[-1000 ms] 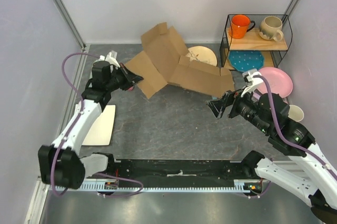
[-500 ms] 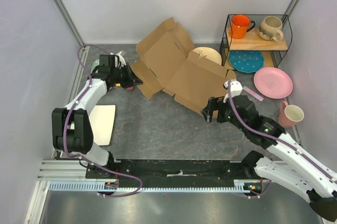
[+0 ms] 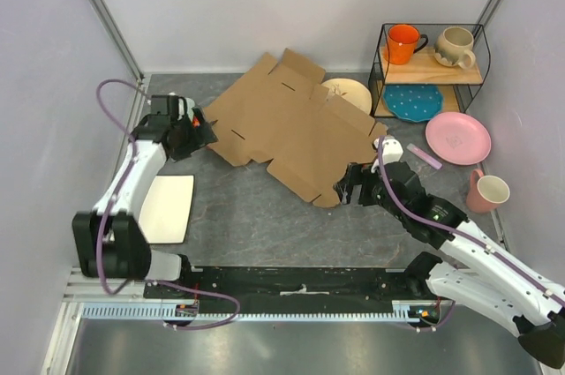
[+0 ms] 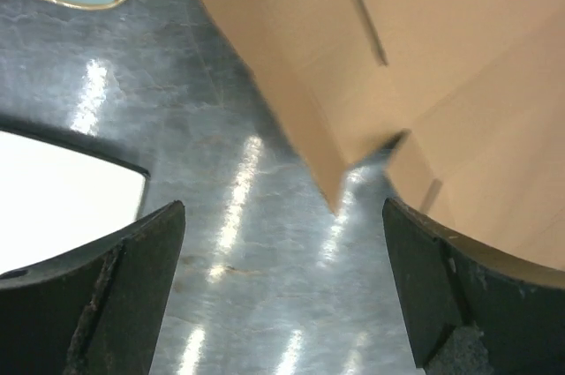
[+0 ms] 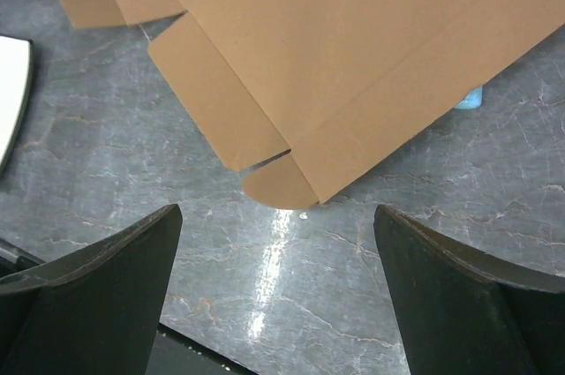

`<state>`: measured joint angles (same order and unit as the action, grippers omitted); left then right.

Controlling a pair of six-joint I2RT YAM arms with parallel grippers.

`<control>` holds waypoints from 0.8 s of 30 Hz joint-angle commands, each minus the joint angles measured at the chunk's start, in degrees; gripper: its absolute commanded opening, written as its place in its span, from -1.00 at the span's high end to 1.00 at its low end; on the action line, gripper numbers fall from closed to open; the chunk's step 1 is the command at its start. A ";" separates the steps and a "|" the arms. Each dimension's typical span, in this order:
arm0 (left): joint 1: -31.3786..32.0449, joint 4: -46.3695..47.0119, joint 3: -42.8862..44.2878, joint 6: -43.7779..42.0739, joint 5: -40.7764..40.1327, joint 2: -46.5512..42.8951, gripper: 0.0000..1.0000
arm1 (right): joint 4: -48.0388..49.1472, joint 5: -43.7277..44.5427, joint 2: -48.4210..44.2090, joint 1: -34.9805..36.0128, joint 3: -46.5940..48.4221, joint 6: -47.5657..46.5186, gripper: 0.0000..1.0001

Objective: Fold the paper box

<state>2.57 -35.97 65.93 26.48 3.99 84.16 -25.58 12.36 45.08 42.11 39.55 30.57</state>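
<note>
Cardboard paper box [image 3: 291,132] lies flat, unheld; left gripper [image 3: 198,131] and right gripper [image 3: 347,188], both spread at its edges, could skid it right into the pink plate [image 3: 457,138].

No text, label, brand or number I can read in any of my views.
</note>
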 commanded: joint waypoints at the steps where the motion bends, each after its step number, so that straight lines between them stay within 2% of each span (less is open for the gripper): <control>1: 0.42 9.89 -11.46 13.48 2.84 -15.84 -0.99 | 2.99 -0.67 -2.63 -0.10 0.79 1.07 -0.96; 2: 1.20 14.47 -15.70 16.99 6.17 -21.96 -0.99 | 3.17 -0.84 -2.63 -0.01 0.79 1.07 -0.96; 3: 4.34 19.48 -20.27 24.07 7.08 -24.89 -0.99 | 3.26 -1.02 -2.19 -0.01 0.79 1.07 -0.96; 4: 6.64 23.97 -28.67 27.45 6.91 -27.18 -0.99 | 3.43 -1.02 -1.93 -0.09 0.79 0.99 -0.96; 5: 9.44 32.02 -32.23 30.70 3.69 -31.21 -0.99 | 3.70 -1.11 -1.75 -0.10 0.79 1.16 -0.96; 6: 15.39 34.53 -35.05 35.87 1.05 -32.38 -0.99 | 3.70 -1.11 -1.40 -0.18 0.88 1.16 -0.96; 7: 18.49 35.78 -38.74 38.01 -1.85 -33.09 -0.99 | 3.87 -1.28 -1.22 -0.10 0.88 1.34 -0.96; 8: 21.57 39.62 -39.90 39.51 -7.36 -33.27 -0.99 | 4.05 -1.46 -1.31 -0.18 1.14 1.34 -0.96; 9: 27.26 40.53 -40.52 41.18 -9.85 -32.49 -0.99 | 4.14 -1.64 -1.31 -0.10 1.32 1.34 -0.96; 12: 35.80 40.97 -39.66 43.90 -17.25 -26.98 -0.99 | 4.14 -1.90 -1.57 -0.10 2.28 1.25 -0.96; 14: 38.38 42.46 -39.30 45.84 -19.45 -22.83 -0.99 | 4.14 -1.81 -1.84 -0.10 2.98 0.99 -0.96; 17: 40.58 50.62 -41.05 50.33 -19.72 -14.13 -0.99 | 3.88 -1.55 -2.19 -0.01 3.69 0.90 -0.96; 18: 40.67 56.21 -41.58 52.25 -19.98 -12.28 -0.99 | 3.44 -1.64 -2.36 -0.09 3.87 0.90 -0.96; 22: 40.50 69.42 -42.73 48.67 -22.70 -1.58 -0.99 | 2.29 -1.37 -3.77 -0.10 4.48 0.37 -0.96; 24: 39.80 72.25 -41.77 48.40 -22.19 2.13 -0.98 | 1.07 -0.68 -4.38 -0.09 5.10 -0.24 -0.96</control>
<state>42.94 22.46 23.46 73.69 -13.47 80.34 -23.92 10.83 42.28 42.11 41.32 31.24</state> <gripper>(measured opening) 0.994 0.982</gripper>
